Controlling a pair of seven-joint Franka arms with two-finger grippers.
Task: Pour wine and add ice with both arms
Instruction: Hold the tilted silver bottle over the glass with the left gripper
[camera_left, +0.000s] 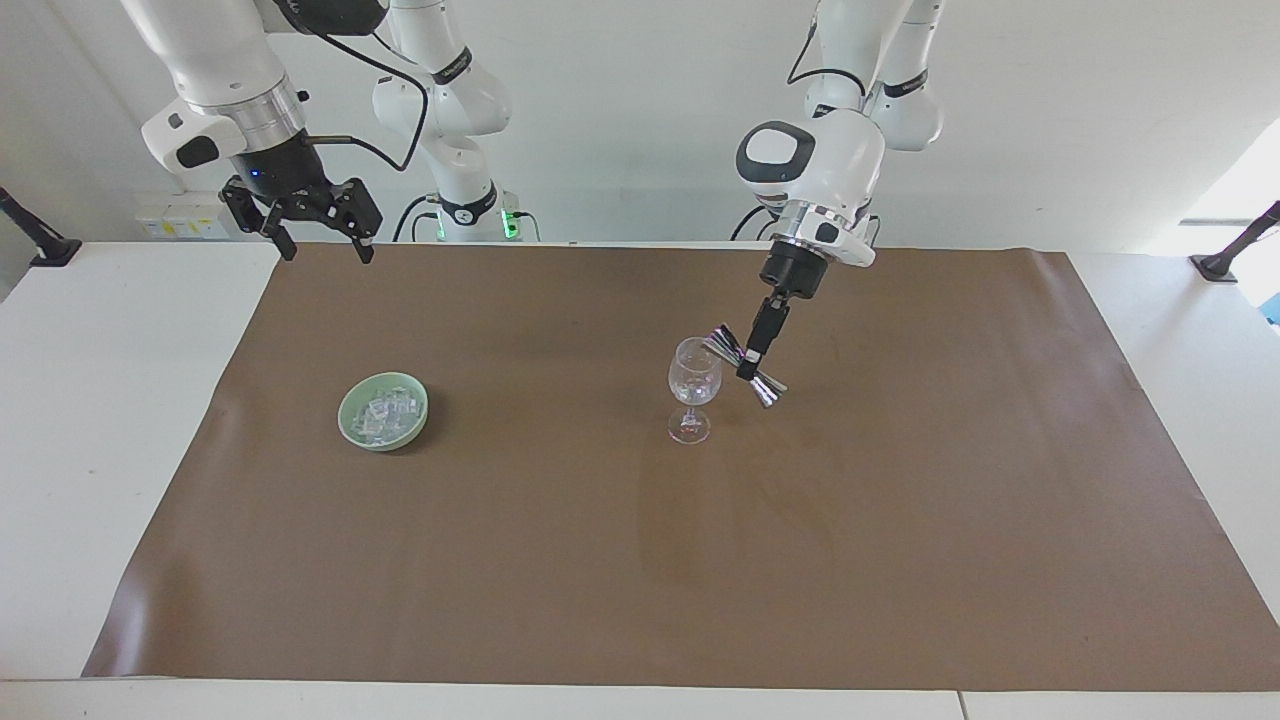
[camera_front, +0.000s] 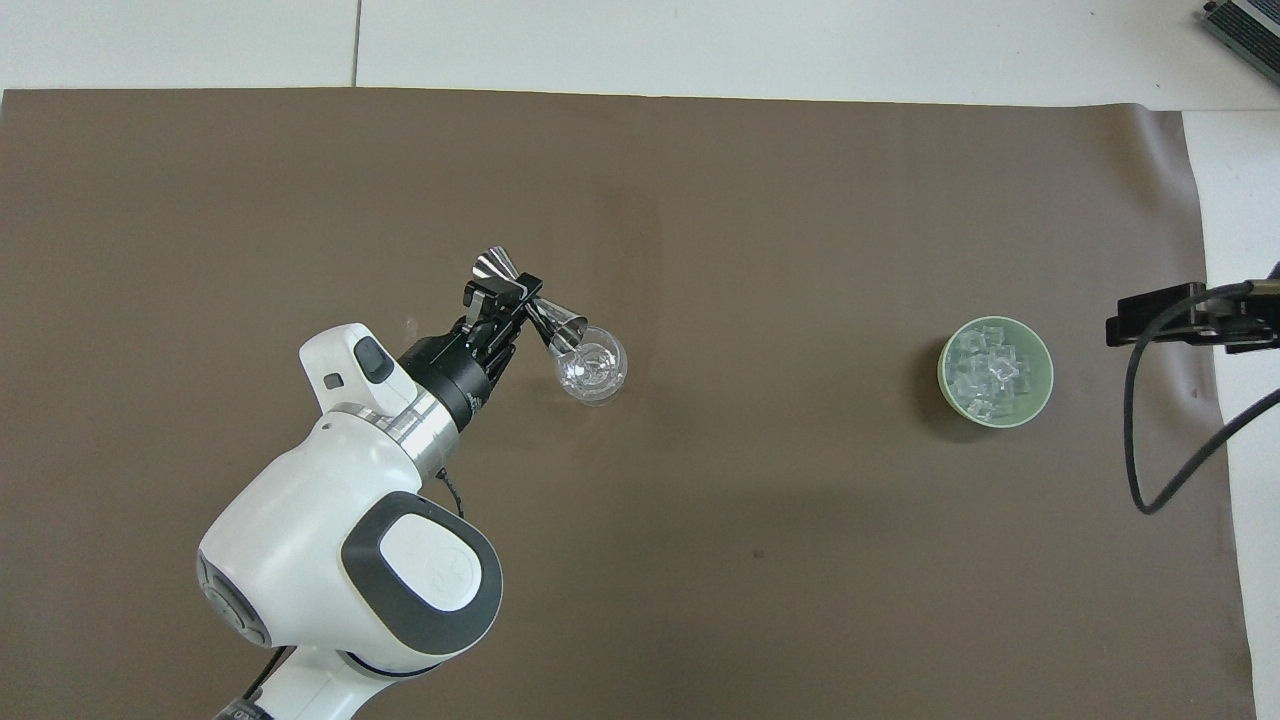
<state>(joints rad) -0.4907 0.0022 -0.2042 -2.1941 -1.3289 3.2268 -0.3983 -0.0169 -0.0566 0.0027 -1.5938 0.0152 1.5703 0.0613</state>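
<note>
A clear stemmed glass (camera_left: 692, 388) (camera_front: 592, 366) stands upright near the middle of the brown mat. My left gripper (camera_left: 747, 368) (camera_front: 506, 294) is shut on the waist of a silver double-cone jigger (camera_left: 745, 362) (camera_front: 530, 306), tilted with one cone's mouth at the glass rim. A pale green bowl (camera_left: 383, 411) (camera_front: 996, 372) holds the ice (camera_left: 384, 412) (camera_front: 988, 370), several small clear cubes, toward the right arm's end of the mat. My right gripper (camera_left: 318, 243) (camera_front: 1180, 320) is open, raised over the mat's right end, and waits.
A brown mat (camera_left: 640, 560) (camera_front: 760, 200) covers most of the white table (camera_left: 90, 400). A black cable (camera_front: 1150, 430) hangs from the right arm. Black clamps (camera_left: 35, 240) stand at the table's ends.
</note>
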